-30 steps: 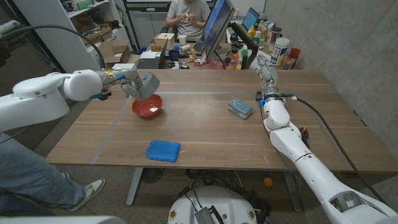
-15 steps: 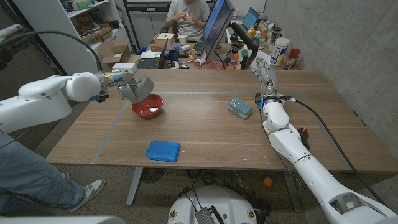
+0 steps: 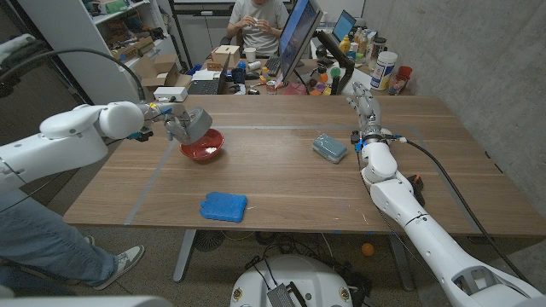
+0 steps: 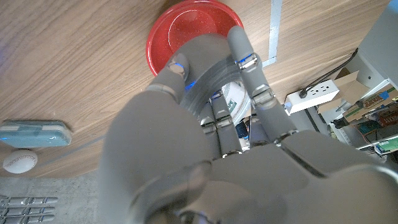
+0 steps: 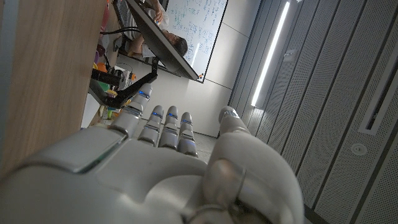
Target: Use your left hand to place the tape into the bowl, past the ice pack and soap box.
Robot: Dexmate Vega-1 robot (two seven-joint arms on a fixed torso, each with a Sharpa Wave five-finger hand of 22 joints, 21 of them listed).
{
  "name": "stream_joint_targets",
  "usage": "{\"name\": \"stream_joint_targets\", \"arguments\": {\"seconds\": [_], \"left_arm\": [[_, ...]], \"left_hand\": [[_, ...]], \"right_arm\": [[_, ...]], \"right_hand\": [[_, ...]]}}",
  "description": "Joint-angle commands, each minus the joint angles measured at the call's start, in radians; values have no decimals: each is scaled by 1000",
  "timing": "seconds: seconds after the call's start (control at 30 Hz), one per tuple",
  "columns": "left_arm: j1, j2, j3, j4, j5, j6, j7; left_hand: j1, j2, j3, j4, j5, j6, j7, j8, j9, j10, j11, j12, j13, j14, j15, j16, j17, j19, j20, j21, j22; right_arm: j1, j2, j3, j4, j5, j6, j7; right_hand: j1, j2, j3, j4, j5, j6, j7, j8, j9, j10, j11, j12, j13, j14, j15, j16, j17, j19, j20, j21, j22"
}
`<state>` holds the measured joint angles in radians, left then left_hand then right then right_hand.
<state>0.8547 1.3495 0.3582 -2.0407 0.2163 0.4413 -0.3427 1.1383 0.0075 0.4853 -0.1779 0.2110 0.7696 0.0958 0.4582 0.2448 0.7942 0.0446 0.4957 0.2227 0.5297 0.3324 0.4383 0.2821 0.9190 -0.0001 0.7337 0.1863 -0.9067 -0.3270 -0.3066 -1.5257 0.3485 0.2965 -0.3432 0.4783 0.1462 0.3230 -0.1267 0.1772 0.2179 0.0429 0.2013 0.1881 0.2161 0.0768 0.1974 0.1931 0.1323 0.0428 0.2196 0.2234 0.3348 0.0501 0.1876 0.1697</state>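
My left hand [image 3: 187, 126] hovers just above the left rim of the red bowl [image 3: 203, 147] and holds the tape. In the left wrist view the greyish tape roll [image 4: 208, 78] is gripped between the fingers [image 4: 242, 53] of the left hand [image 4: 211, 155], with the bowl [image 4: 186, 28] right beyond it. The blue ice pack [image 3: 223, 205] lies near the table's front edge. The teal soap box [image 3: 329, 147] sits at the middle right. My right hand [image 3: 365, 101] stands at the far right of the table, fingers straight and holding nothing.
A white ball [image 4: 18, 160] lies by the soap box [image 4: 31, 132] in the left wrist view. A strip of tape [image 3: 153, 181] runs across the tabletop on the left. A monitor [image 3: 299, 38], bottles and boxes crowd the far edge, with a seated person [image 3: 256, 21] behind.
My left hand with the tape has drifted a little left and down over the bowl. The right arm has sunk slightly.
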Motion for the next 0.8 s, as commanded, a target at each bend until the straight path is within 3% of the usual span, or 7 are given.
{"name": "stream_joint_targets", "arguments": {"seconds": [0.03,0.8], "left_arm": [[-72,-63,71,55,40,7,-51],[-140,-134,133,113,82,-11,-119]], "left_hand": [[55,73,18,13,6,212,-47,7,1,229,-126,1,327,605,-500,-3,3,-23,-20,7,0],[54,75,19,13,5,213,-43,8,2,230,-125,-8,339,605,-500,-5,6,-30,-18,18,-1]], "right_arm": [[10,7,3,23,7,8,5],[28,20,11,74,18,22,22]], "right_hand": [[-4,-3,-3,-1,3,9,-3,-3,4,9,1,2,2,6,0,6,-1,-1,-1,7,2],[-3,-3,-4,-2,3,9,-4,-3,4,9,2,2,2,9,0,7,-2,0,-1,7,2]]}}
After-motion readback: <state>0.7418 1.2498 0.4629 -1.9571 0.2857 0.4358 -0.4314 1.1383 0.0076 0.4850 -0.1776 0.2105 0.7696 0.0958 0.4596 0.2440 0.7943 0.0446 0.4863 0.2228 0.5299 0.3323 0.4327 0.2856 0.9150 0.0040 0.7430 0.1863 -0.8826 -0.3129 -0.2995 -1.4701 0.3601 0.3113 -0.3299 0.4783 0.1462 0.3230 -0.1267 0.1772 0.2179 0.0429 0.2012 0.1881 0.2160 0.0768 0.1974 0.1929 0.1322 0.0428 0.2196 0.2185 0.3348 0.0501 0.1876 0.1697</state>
